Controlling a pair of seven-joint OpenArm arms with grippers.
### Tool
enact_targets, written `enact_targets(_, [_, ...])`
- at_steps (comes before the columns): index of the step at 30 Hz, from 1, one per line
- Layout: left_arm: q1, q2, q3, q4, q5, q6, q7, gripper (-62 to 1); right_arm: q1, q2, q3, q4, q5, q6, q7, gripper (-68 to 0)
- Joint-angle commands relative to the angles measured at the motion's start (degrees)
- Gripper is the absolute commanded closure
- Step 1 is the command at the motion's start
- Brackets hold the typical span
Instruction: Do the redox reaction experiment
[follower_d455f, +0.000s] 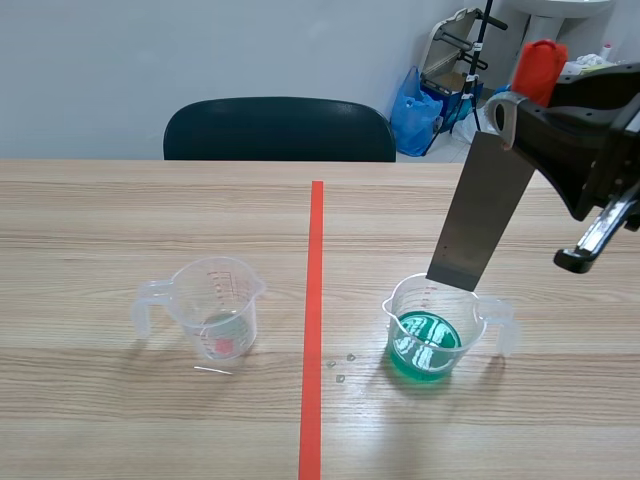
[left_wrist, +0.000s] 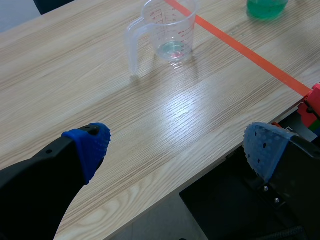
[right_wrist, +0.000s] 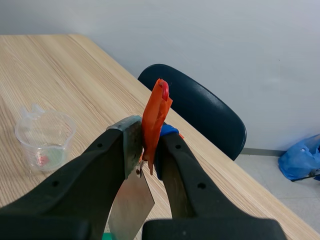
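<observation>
My right gripper (follower_d455f: 512, 105) is raised at the right, shut on the top of a grey metal strip (follower_d455f: 483, 215) that has an orange-red piece (follower_d455f: 540, 68) on its upper end. The strip hangs tilted, and its lower end reaches the rim of a clear beaker of green liquid (follower_d455f: 435, 330). In the right wrist view the strip (right_wrist: 131, 200) is pinched between the fingers of the gripper (right_wrist: 145, 145). A second clear beaker (follower_d455f: 212, 310) left of the tape line holds a little liquid and a pinkish bit. My left gripper (left_wrist: 177, 145) is open over the table's near edge, well short of that beaker (left_wrist: 170, 32).
An orange-red tape line (follower_d455f: 314, 320) splits the wooden table down the middle. A few small droplets (follower_d455f: 342, 365) lie beside the green beaker. A dark chair (follower_d455f: 280, 128) stands behind the far edge, with a blue bag (follower_d455f: 415, 110) and a rack beyond it.
</observation>
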Motion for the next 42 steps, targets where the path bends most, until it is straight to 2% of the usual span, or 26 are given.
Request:
enact_targets(1, [0.07, 0.28, 0.13, 0.50, -0.35, 0.07, -0.81, -57.2, 0.52, 0.17, 0.76, 0.33, 0.68, -0.35, 1.27, -1.9])
enact_targets(29, [0.07, 0.26, 0.13, 0.50, -0.35, -0.09, -1.22, -56.7, 0.50, 0.13, 0.74, 0.33, 0.68, 0.50, 0.94, -2.0])
enact_targets(33, [0.07, 0.26, 0.13, 0.50, -0.35, -0.09, -1.22, -56.7, 0.50, -1.36, 0.74, 0.20, 0.46, 0.50, 0.07, -2.0])
enact_targets(37, [0.07, 0.26, 0.13, 0.50, -0.35, -0.11, -1.20, -56.7, 0.50, -3.65, 0.74, -0.46, -2.29, 0.74, -0.09, -2.0])
enact_targets(42, [0.07, 0.26, 0.13, 0.50, -0.35, -0.11, -1.22, -56.7, 0.52, -5.68, 0.63, -1.86, -3.50, 2.01, -0.22, -2.0])
